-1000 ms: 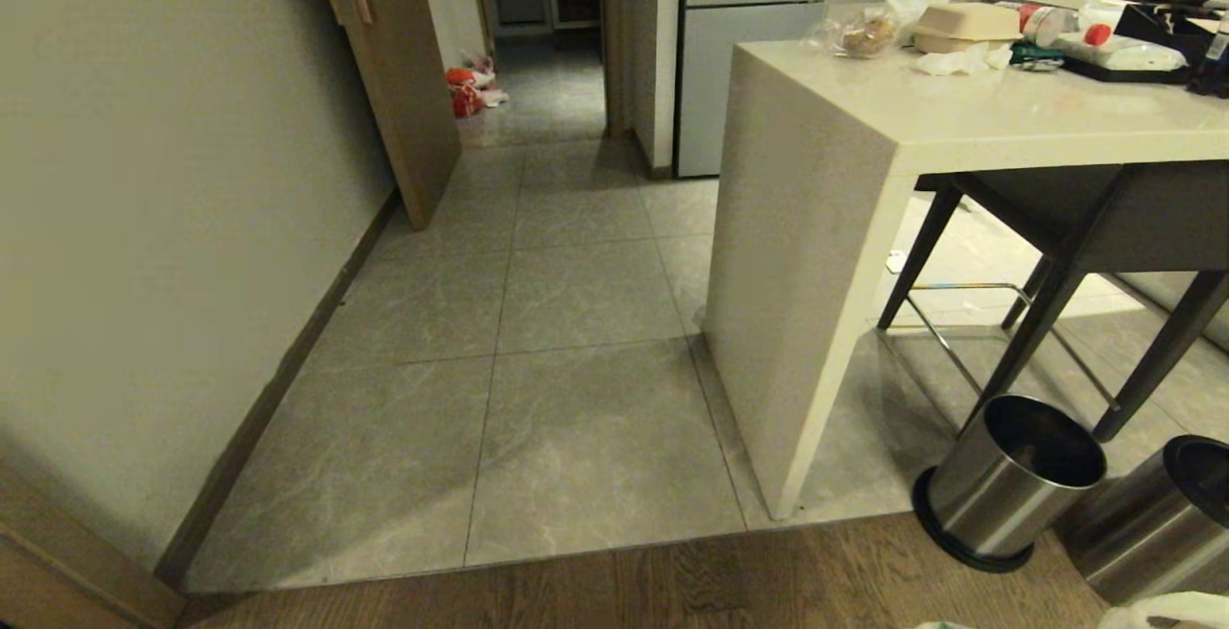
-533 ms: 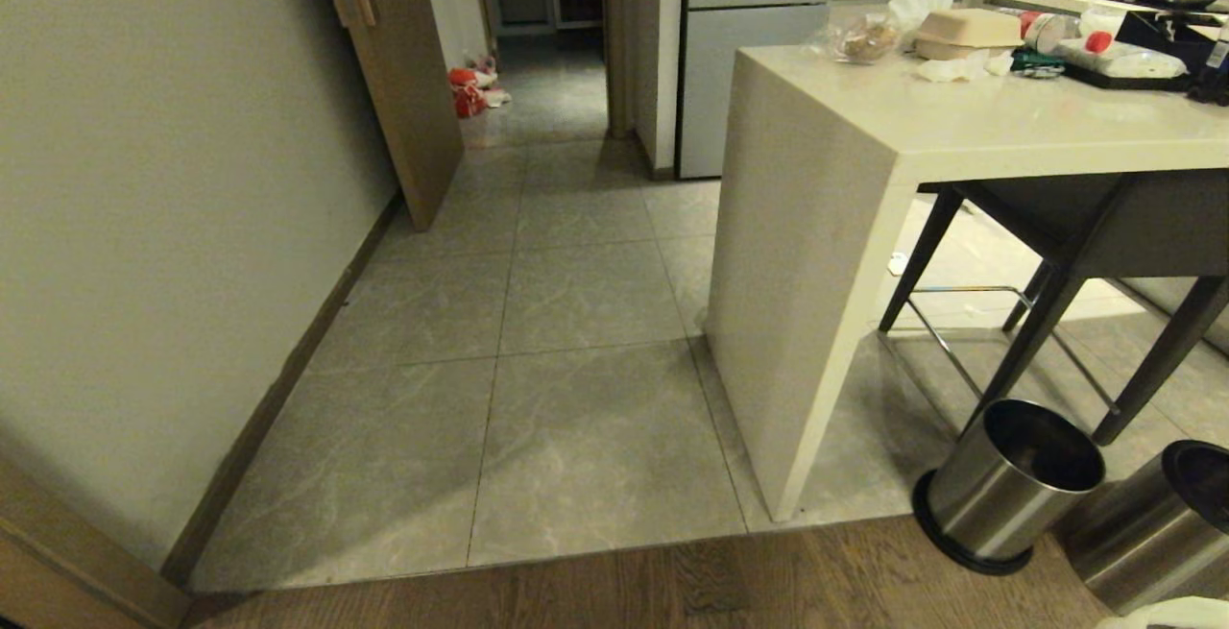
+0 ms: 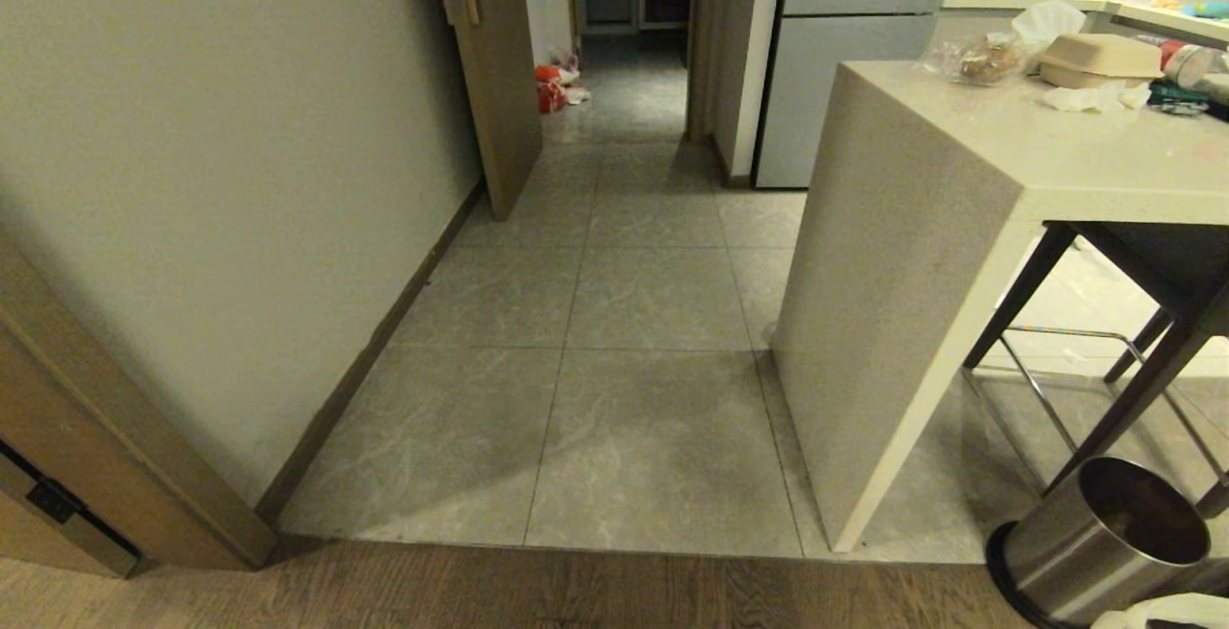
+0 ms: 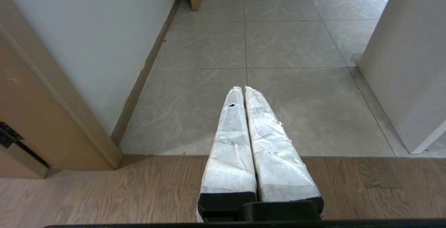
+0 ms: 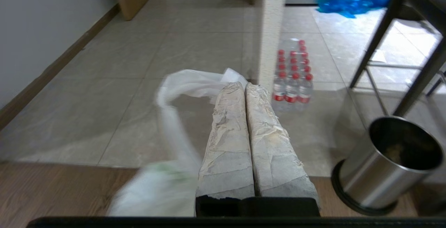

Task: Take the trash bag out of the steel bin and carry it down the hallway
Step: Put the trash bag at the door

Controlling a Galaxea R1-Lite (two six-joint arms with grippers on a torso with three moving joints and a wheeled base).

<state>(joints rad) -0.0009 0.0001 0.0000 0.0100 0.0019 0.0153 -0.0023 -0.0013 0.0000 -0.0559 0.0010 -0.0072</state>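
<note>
In the right wrist view my right gripper [image 5: 244, 84] is shut on the handle of the trash bag [image 5: 155, 189]. The thin white bag with green print hangs blurred beside the fingers, out of the steel bin [image 5: 393, 162]. That bin stands on the floor to the right, its dark inside showing. The head view has the steel bin [image 3: 1104, 538] at the lower right with a scrap of the trash bag [image 3: 1167, 610] below it. The hallway [image 3: 634, 293] of grey tiles runs ahead. My left gripper [image 4: 243, 88] is shut on nothing above the floor.
A beige counter [image 3: 903, 274] with dark stool legs [image 3: 1104, 399] under it borders the hallway on the right. On the left are a plain wall and an open wooden door [image 3: 499, 82]. An orange-red bag [image 3: 549, 89] lies far down. Water bottles [image 5: 292, 78] stand by the counter.
The whole head view has shifted rightward, so the camera has moved toward the left wall. A second steel bin has left the picture. Neither arm shows a move of its own.
</note>
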